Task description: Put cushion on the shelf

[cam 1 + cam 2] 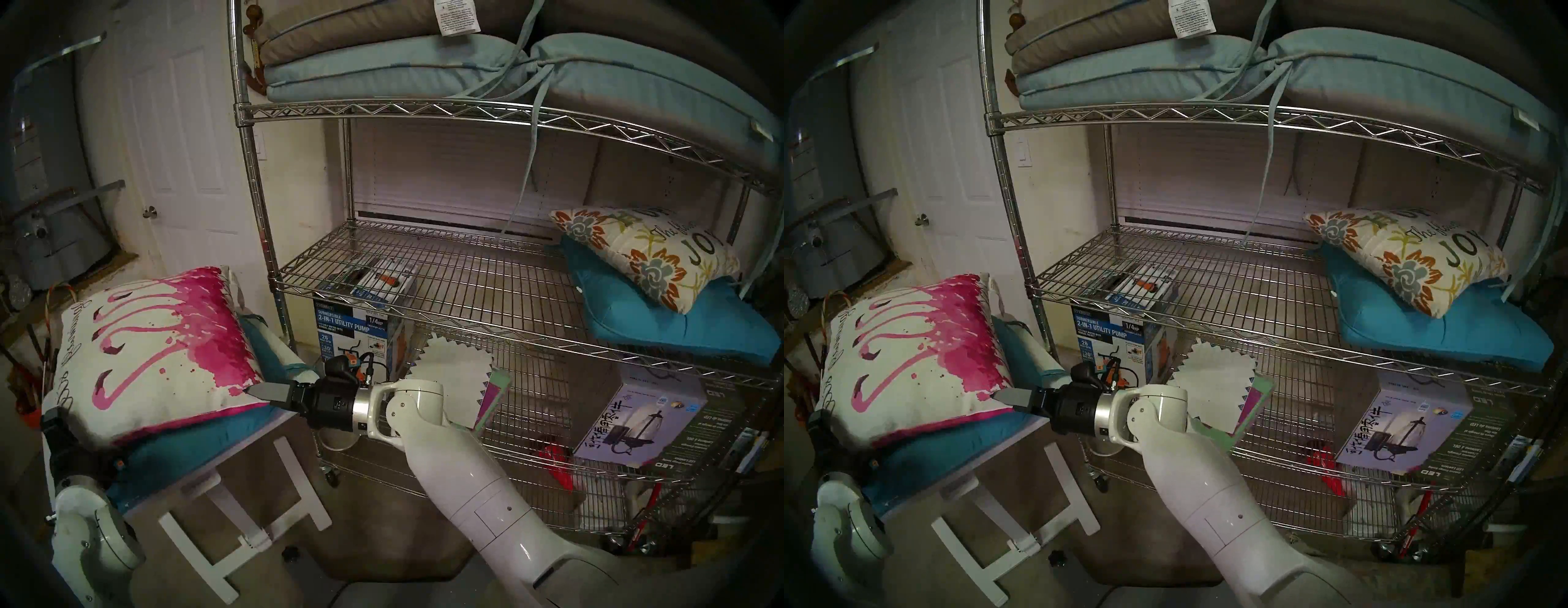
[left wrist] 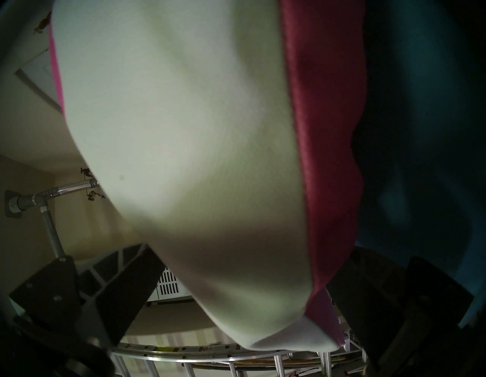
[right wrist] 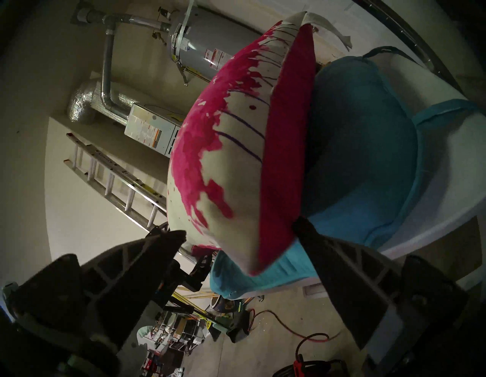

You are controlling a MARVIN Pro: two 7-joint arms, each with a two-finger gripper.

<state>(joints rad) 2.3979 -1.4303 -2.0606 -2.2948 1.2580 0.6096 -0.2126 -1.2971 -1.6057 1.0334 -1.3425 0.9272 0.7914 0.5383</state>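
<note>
Garage corner, dim, with a concrete floor (image 1: 373, 547) nearest the camera. Item one: small white folding counter (image 1: 271, 429) at left, carrying a teal cushion (image 1: 178, 450) with the flamingo cushion (image 1: 157, 339), white with pink print, lying on top. Left gripper (image 2: 236, 302): fingers spread wide, one on either side of the flamingo cushion's near corner, not clamped on it. Right gripper (image 3: 239, 229): fingers likewise spread, straddling the opposite corner, one tip at the white face, the other at the seam between the pink backing and the teal cushion below; no squeeze visible. Item two, further back at right: chrome wire shelf (image 1: 488, 271), its middle tier bare on the left, with a floral cushion (image 1: 645, 254) stacked on a blue cushion (image 1: 679, 322) at its right end. Top tier: pale blue seat pads (image 1: 382, 68). Lower tier: utility pump box (image 1: 356, 327) and lantern box (image 1: 640, 420). Rear: white door (image 1: 169, 140) and grey water heater (image 3: 200, 50).
</note>
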